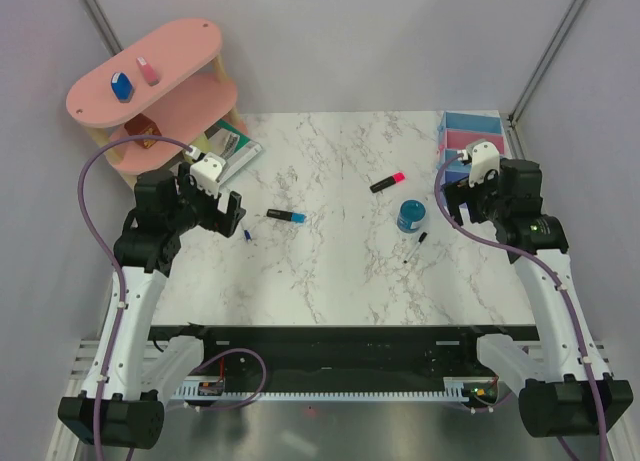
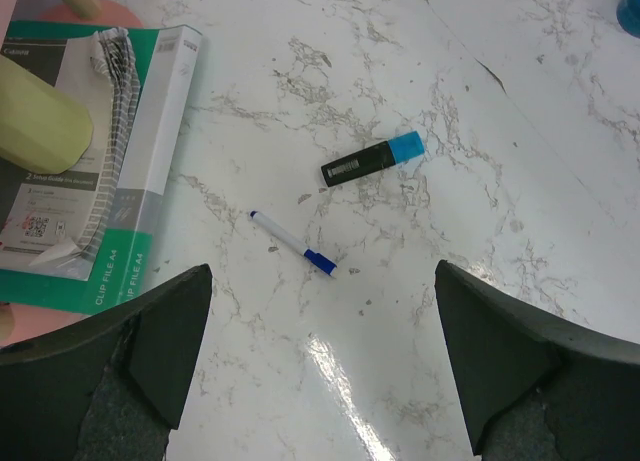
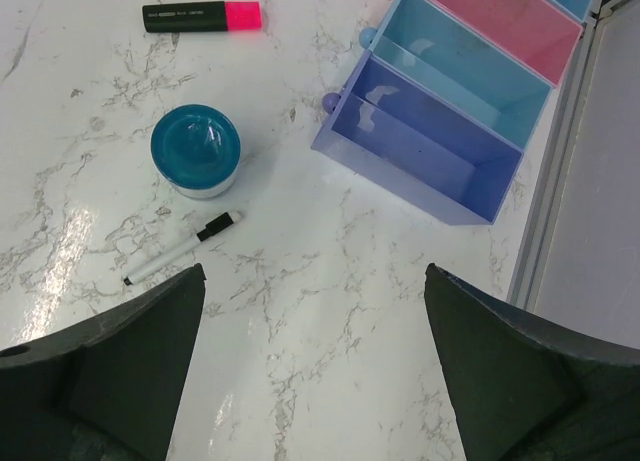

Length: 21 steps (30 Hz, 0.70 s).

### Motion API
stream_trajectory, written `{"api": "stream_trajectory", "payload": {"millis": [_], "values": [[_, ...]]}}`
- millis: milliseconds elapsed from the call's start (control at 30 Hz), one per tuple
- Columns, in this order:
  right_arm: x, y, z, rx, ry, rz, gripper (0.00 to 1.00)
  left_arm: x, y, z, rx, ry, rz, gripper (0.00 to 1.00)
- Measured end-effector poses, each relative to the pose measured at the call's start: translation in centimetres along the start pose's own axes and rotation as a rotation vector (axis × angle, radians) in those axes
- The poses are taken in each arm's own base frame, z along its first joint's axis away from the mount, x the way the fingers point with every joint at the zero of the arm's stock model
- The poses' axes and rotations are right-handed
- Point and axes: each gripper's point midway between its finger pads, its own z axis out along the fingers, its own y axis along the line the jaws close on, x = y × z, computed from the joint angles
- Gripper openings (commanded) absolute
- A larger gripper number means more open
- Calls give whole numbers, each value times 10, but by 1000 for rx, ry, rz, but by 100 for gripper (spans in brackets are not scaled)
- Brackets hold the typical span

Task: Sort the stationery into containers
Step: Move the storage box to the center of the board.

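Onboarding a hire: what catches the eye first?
The pink tiered shelf in the far left corner and the row of coloured bins at the far right stand out. Between them a teal pot, a pink-capped marker and a blue-capped marker lie scattered on the marble table.

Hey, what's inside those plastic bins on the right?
The violet-blue bin, blue bin and pink bin look empty, bare floors showing. The light blue bin is cut off at the wrist view's edge and too small from above to judge.
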Motion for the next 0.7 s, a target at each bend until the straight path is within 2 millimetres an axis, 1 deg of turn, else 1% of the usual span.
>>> {"api": "stream_trajectory", "payload": {"millis": [200, 300, 400, 500, 633, 700], "values": [[-2, -2, 2, 15, -6, 20, 98, 1, 0, 1, 1, 4, -2, 100], [-6, -11, 5, 62, -17, 46, 98, 1, 0, 1, 2, 4, -2, 100], [-8, -20, 13, 109, -7, 93, 97, 1, 0, 1, 4, 4, -2, 100], [-13, -27, 27, 135, 16, 158, 96, 0, -3, 2, 23, -3, 1, 100], [-28, -36, 60, 147, 30, 277, 95, -2, -7, 2, 49, -12, 31, 99], [-34, -39, 80, 146, 38, 341, 95, -3, -7, 2, 57, -17, 57, 99]]}}
